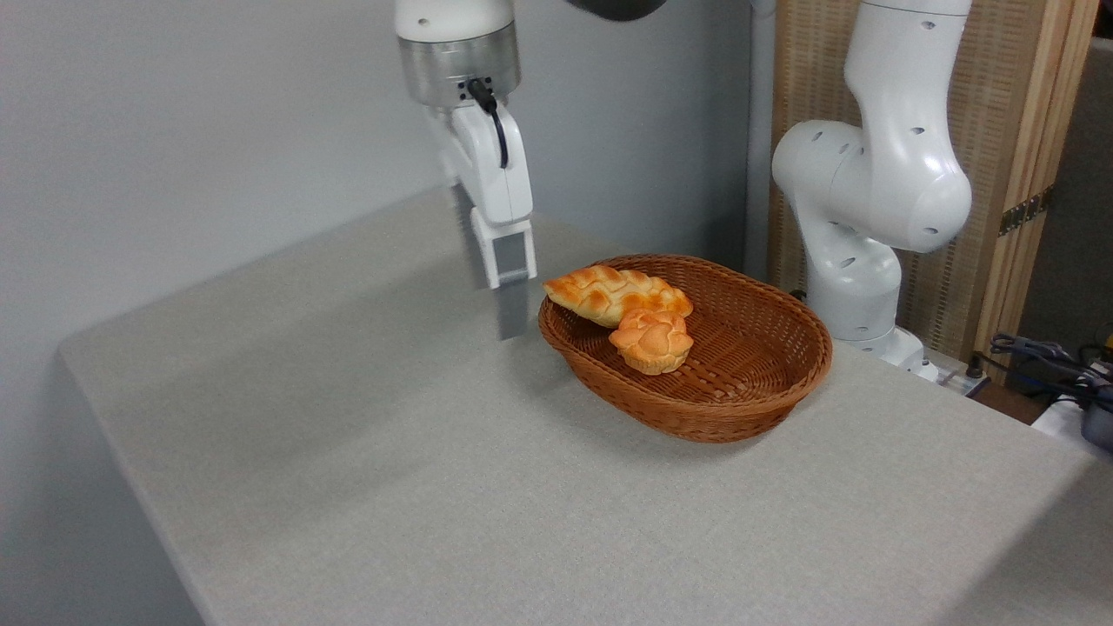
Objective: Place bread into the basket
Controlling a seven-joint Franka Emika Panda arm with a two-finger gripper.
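Observation:
The bread (609, 291), a long braided golden loaf, lies in the brown wicker basket (765, 382) with its left pointed end resting up on the basket's far-left rim. A small round orange bun (652, 341) sits in the basket against the loaf's front side. My gripper (500, 304) hangs just left of the basket, above the table, fingers pointing down and slightly blurred. It is open, holds nothing, and stands a little apart from the loaf's left end.
The grey table (391, 452) runs wide to the left and front of the basket. The arm's white base (861, 226) stands behind the basket at right. Cables and dark gear (1061, 374) lie at the far right edge. A grey wall is behind.

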